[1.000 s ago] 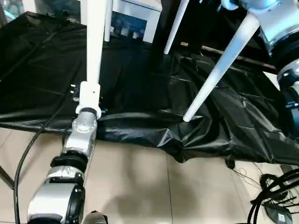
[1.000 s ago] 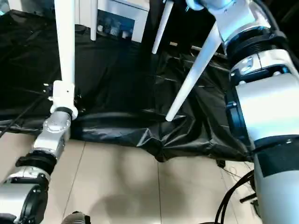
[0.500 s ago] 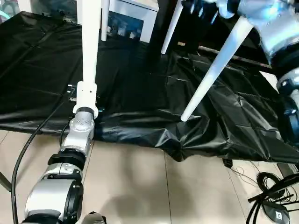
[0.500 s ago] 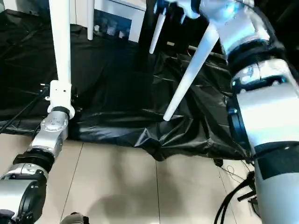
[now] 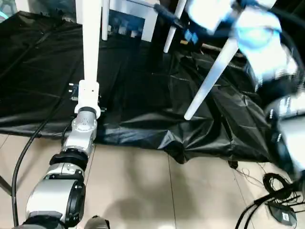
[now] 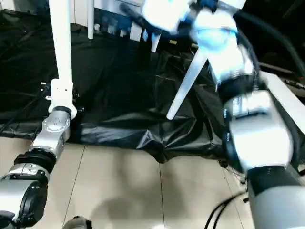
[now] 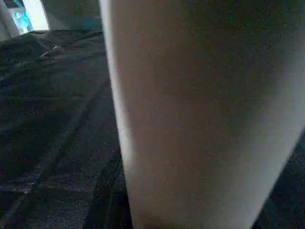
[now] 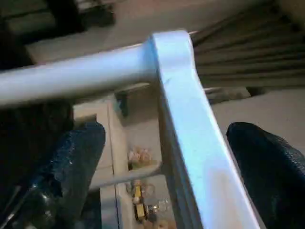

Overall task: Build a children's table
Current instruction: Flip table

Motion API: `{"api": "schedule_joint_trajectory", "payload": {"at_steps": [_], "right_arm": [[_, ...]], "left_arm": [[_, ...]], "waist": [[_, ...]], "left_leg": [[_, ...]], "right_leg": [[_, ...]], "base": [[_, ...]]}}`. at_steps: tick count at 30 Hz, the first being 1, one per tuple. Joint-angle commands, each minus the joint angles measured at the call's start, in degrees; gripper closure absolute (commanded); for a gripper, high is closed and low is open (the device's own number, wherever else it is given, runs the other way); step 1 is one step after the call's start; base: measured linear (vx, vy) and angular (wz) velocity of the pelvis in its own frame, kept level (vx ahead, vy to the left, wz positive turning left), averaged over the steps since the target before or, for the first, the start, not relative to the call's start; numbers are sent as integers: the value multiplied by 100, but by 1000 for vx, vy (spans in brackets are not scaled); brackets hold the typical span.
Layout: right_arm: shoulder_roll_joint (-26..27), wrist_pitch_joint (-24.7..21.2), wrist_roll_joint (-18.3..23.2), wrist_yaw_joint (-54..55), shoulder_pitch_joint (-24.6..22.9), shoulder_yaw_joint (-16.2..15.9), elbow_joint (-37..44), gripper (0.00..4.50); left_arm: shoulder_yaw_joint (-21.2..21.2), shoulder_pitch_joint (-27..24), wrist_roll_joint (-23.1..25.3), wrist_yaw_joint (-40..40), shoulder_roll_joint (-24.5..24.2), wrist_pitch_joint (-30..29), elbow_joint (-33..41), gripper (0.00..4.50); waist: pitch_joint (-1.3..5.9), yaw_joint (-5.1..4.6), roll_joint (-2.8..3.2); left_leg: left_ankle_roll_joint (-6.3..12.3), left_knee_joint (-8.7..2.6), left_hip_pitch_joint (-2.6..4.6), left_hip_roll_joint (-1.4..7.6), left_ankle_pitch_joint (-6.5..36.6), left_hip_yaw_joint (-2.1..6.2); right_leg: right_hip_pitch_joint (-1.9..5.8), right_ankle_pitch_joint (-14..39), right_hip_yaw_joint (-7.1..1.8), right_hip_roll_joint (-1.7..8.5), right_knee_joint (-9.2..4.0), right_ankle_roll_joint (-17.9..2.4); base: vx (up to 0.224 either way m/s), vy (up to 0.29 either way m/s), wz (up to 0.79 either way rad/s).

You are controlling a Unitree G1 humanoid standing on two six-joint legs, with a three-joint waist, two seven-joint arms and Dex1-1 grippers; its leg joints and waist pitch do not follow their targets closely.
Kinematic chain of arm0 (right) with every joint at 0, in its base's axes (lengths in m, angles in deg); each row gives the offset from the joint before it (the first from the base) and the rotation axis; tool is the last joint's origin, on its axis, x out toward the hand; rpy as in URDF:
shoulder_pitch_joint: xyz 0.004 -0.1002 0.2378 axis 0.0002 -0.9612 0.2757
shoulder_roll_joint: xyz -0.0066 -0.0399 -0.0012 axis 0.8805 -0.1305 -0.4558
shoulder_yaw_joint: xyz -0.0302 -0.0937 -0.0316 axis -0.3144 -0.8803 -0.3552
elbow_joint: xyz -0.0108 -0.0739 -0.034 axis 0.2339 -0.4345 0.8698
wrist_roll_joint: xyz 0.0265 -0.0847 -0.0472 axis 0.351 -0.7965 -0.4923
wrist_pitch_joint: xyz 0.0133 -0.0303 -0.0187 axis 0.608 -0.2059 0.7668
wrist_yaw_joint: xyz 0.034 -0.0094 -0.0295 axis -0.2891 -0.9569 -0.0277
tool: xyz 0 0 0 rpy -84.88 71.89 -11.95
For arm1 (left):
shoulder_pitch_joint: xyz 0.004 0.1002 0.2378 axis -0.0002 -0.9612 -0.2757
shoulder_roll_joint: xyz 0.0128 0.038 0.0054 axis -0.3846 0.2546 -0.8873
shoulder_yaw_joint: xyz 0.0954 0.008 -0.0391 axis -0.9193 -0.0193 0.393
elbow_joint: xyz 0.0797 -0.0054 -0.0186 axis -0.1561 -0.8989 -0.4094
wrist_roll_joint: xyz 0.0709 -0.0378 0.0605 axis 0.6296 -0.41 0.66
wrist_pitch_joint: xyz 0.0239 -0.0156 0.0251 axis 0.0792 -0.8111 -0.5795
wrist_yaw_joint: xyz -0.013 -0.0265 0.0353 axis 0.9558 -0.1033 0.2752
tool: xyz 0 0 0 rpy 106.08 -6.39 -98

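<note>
Over the last second my right arm has been swinging across the top of the head views toward 8 o'clock, so my right forearm point(image 5: 257, 43) is now crossing in front of the slanting leg point(image 5: 209, 81) it was previously beside. I judge this means the assembled table is already standing upright on its legs, with all visible legs already seated.

My right gripper point(image 8: 162, 157) is standing open, its two black fingers point(image 8: 71, 162) spread on either side of the table top's edge point(image 8: 186, 124) without visibly pressing it; a leg point(image 8: 71, 76) is running off from the corner socket toward 9 o'clock in that wrist view. Whether the pads are touching the plastic I cannot tell.

My left gripper is hidden behind another leg point(image 5: 90, 43), which is rising straight toward 12 o'clock from my left wrist point(image 5: 88, 93); its finger state I cannot tell, though the leg point(image 7: 205, 119) is sitting right against that wrist camera.

Beyond, two further legs point(image 5: 172, 28) are reaching up at 12 o'clock. The black sheet point(image 5: 143, 95) is lying beneath the slanting leg's tip, with the white cabinet point(image 5: 131, 14) behind and tiled floor point(image 5: 143, 191) at 6 o'clock.
</note>
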State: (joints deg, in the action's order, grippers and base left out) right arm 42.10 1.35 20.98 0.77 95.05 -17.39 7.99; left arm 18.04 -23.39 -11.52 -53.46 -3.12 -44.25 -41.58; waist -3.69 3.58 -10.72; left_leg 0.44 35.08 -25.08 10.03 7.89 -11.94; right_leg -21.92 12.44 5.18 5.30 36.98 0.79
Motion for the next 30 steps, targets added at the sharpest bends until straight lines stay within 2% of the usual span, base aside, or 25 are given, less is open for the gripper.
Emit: {"api": "schedule_joint_trajectory", "payload": {"at_steps": [1,2,3,4,5,6,7,8,9,11,12,13,14,16,17,18,19,20,22,24,25,26,27,28,30], "right_arm": [[13,-260,370,-167,-407,152,532,0],[73,-575,527,-270,-781,108,902,0],[73,-575,527,-270,-781,108,902,0],[120,-840,650,-340,-1094,64,1204,0],[181,-1136,742,-340,-1454,9,1497,0],[252,-1497,909,-337,-1884,-59,1817,0],[308,-1837,1083,-292,-2309,-120,2116,0],[376,-2087,1190,-188,-2710,-161,2325,0],[428,-2289,1312,-117,-3034,-204,2499,0],[483,-2681,1561,-47,-3543,-252,2821,0],[501,-2913,1697,-64,-3815,-255,3019,0],[536,-3224,1866,-54,-4167,-236,3262,0],[536,-3224,1866,-54,-4167,-236,3262,0],[511,-3220,1840,-52,-4481,-158,3383,0],[459,-3290,1786,-35,-4787,-49,3541,0],[446,-3313,1786,-28,-4866,-21,3582,0],[438,-3400,1832,20,-5037,49,3693,0],[415,-3646,1959,135,-5401,127,4025,0],[401,-3832,2051,214,-5627,142,4272,0],[389,-4004,2123,308,-5879,166,4533,0],[408,-4092,2190,383,-6038,216,4655,0],[470,-4216,2279,529,-6233,314,4772,0],[470,-4216,2279,529,-6233,314,4772,0],[721,-4612,2510,963,-6660,591,5035,0],[780,-4703,2543,1061,-6741,644,5089,0]], "left_arm": [[-87,161,-20,167,97,-76,-154,302],[-49,135,-91,281,99,-77,-165,302],[-49,135,-91,281,99,-77,-165,281],[-22,109,-140,357,99,-82,-170,267],[-18,69,-142,355,86,-95,-166,265],[-15,19,-154,396,75,-102,-165,258],[-13,-32,-153,388,61,-100,-172,258],[-3,-91,-163,400,45,-81,-173,245],[10,-151,-184,439,29,-59,-167,235],[28,-271,-204,478,4,23,-168,228],[69,-352,-258,511,0,69,-172,223],[124,-502,-319,525,-23,137,-147,214],[124,-502,-319,525,-23,137,-147,202],[264,-747,-469,555,-29,255,-3,192],[359,-1012,-619,670,-9,350,221,187],[382,-1087,-664,715,2,377,293,173],[393,-1263,-725,803,32,427,484,173],[375,-1649,-825,922,122,542,961,161],[319,-1896,-814,951,142,622,1238,152],[277,-2194,-816,953,166,743,1573,136],[221,-2437,-771,937,161,790,1877,128],[151,-2791,-713,913,160,841,2389,128],[151,-2791,-713,913,160,841,2389,128],[49,-3636,-591,905,161,789,3809,128],[43,-3796,-572,910,160,751,4103,128]], "waist": [[457,-14,309],[456,-22,303],[453,-7,344],[440,-7,344],[442,-5,384],[438,-14,367],[438,26,374],[430,-1,362],[460,20,418],[456,4,367],[453,-1,352],[421,36,475],[419,18,448],[378,13,462],[371,10,453],[364,19,492],[336,27,472],[338,39,517],[332,25,492],[324,55,561],[324,42,543],[320,61,612],[313,33,573],[325,71,716],[312,38,700]], "left_leg": [[-675,-491,435,455,2384,297],[-670,-493,429,450,2415,300],[-673,-507,450,460,2467,300],[-729,-524,451,455,2605,310],[-768,-529,455,457,2655,322],[-851,-542,454,461,2784,325],[-822,-557,471,478,2692,328],[-828,-565,446,467,2777,333],[-835,-573,425,459,2666,354],[-757,-569,408,454,2596,338],[-720,-570,353,444,2581,340],[-707,-593,381,455,2648,343],[-715,-599,385,467,2707,354],[-773,-618,360,459,2899,354],[-776,-611,364,453,2988,357],[-796,-610,375,446,3086,369],[-783,-620,372,457,3179,367],[-794,-631,390,467,3246,394],[-749,-644,371,461,3212,387],[-727,-671,372,474,3153,399],[-712,-676,370,469,3155,393],[-716,-687,359,463,3186,408],[-678,-701,320,471,3085,401],[-712,-703,364,464,3207,416],[-712,-724,329,483,3246,420]], "right_leg": [[19,25,-313,401,-411,-868],[24,95,-312,403,-416,-875],[27,145,-318,400,-437,-883],[21,331,-311,398,-455,-880],[16,366,-313,390,-443,-892],[2,468,-308,400,-458,-893],[24,327,-316,418,-476,-909],[18,399,-315,419,-484,-903],[65,324,-306,425,-455,-906],[62,231,-311,423,-473,-955],[97,414,-314,447,-478,-934],[78,548,-330,464,-527,-910],[73,604,-328,461,-539,-905],[60,1021,-330,484,-591,-863],[49,1208,-329,491,-604,-837],[42,1396,-330,500,-615,-824],[33,1647,-340,514,-671,-778],[42,1830,-343,515,-693,-751],[52,1800,-337,493,-697,-742],[62,1704,-340,493,-698,-713],[66,1703,-336,479,-706,-698],[71,1759,-332,487,-705,-668],[88,1668,-338,482,-704,-661],[68,1765,-336,482,-713,-654],[83,1571,-337,452,-714,-736]], "base": [[0,0,0],[0,0,0],[0,0,0],[0,0,0],[0,0,0],[0,0,0],[0,0,0],[0,0,0],[0,0,0],[0,0,0],[0,0,0],[0,0,0],[0,0,0],[0,0,0],[0,0,0],[0,0,0],[0,0,0],[0,0,0],[0,0,0],[0,0,0],[0,0,0],[0,0,0],[0,0,0],[0,0,0],[0,0,0]]}}
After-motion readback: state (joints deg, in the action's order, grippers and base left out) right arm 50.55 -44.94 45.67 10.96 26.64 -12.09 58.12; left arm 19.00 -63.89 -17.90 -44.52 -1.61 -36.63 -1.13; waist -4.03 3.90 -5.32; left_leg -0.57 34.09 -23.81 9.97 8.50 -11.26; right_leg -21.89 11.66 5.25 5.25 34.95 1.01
